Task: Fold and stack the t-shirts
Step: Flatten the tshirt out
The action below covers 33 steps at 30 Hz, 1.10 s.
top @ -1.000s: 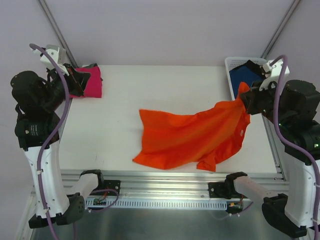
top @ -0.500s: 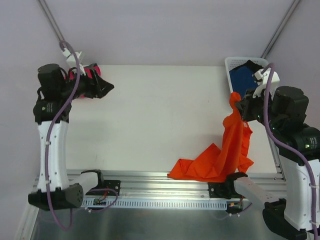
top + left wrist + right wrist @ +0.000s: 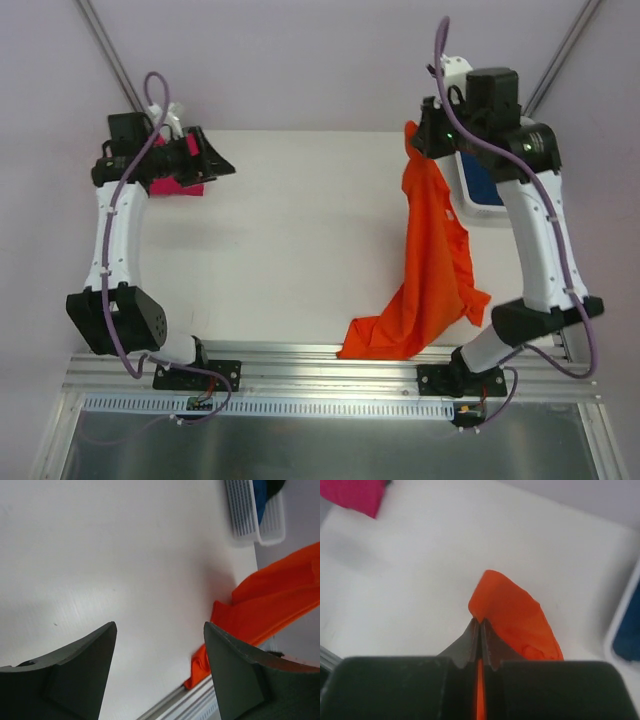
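Observation:
My right gripper (image 3: 412,135) is shut on a top edge of the bright orange t-shirt (image 3: 432,250) and holds it high over the table's right side. The shirt hangs down in a long drape, and its lower end (image 3: 385,335) rests crumpled at the front edge. In the right wrist view the closed jaws (image 3: 480,622) pinch a fold of orange t-shirt (image 3: 515,610). My left gripper (image 3: 215,165) stands open and empty at the back left, beside the folded magenta-pink t-shirt (image 3: 182,182). Its wrist view looks between its spread fingertips (image 3: 160,627) at bare table and the orange t-shirt (image 3: 270,605).
A white mesh basket (image 3: 468,208) stands at the back right, behind the right arm, with a dark blue t-shirt (image 3: 482,186) in it. The basket (image 3: 245,510) also shows in the left wrist view. An aluminium rail (image 3: 300,365) runs along the table's front edge.
The right arm has sunk a little and swung toward the back, carrying the orange t-shirt along in a hanging drape. The left gripper has opened and moved off the pink t-shirt.

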### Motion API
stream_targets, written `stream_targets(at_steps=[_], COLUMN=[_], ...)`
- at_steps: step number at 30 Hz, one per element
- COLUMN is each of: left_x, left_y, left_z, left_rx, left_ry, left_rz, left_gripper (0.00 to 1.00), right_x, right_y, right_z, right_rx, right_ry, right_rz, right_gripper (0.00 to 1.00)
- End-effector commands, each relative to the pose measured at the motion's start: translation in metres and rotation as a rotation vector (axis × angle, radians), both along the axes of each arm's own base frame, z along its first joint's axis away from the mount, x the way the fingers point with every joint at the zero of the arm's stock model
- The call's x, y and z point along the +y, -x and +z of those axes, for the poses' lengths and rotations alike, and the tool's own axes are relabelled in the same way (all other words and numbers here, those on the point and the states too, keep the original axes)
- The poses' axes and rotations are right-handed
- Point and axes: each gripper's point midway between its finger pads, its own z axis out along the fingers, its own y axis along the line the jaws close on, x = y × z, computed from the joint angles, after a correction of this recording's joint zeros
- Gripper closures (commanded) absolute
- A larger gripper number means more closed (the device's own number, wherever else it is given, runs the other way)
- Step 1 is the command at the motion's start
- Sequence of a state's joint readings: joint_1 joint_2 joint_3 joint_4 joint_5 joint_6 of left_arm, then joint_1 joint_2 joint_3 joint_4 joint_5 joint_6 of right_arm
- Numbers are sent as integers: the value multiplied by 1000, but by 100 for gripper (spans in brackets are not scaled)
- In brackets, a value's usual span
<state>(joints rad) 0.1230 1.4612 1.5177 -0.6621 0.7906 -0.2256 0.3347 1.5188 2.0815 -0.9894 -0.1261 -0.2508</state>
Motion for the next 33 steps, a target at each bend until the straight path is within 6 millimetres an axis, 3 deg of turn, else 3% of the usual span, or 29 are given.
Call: stream_targets(at_steps=[1,2,3,4,5,6,9,12,14,15,16,17,18,21,23,27,30,31,33], left_x=[43,57,66,72,83,86,97,96,94,94,94,92,92,85,72,45,36,37,42], left_y=[2,1,3,4,6,8,15,22,25,25,25,25,24,24,27,36,37,35,30], left_z=[54,55,59,60,63,64,65,65,62,60,60,60,61,60,52,26,16,18,20], left_rx=[-131,-148,-180,-189,-200,-197,-195,-202,-188,-179,-176,-166,-165,-157,-135,-66,-41,-45,-64], left_ry=[24,4,-36,-50,-60,-53,-47,-54,-38,-31,-24,-7,1,35,61,86,85,82,55], left_rz=[126,163,190,211,246,260,310,323,328,333,339,342,341,304,252,169,144,148,157], left_gripper=[28,28,27,27,27,27,27,26,26,27,27,27,27,28,28,27,27,27,27], right_x=[69,83,103,114,123,135,151,150,141,138,124,120,117,99,98,99,119,127,154], right_y=[11,7,18,22,28,44,73,83,86,78,84,76,54,32,10,-20,-29,-28,-20], right_z=[111,121,130,130,144,151,163,168,173,162,172,160,116,70,3,-83,-98,-94,-67], right_rx=[-293,-334,-369,-366,-409,-413,-398,-399,-427,-433,-480,-480,-421,-367,-192,62,121,124,68], right_ry=[-134,-151,-173,-197,-242,-279,-348,-371,-356,-302,-303,-276,-197,-110,-55,-26,-49,-56,-81], right_rz=[222,251,301,322,345,392,465,473,463,451,435,412,370,316,296,284,311,329,406], right_gripper=[99,99,99,99,100,99,99,99,99,99,99,99,100,99,100,99,99,99,99])
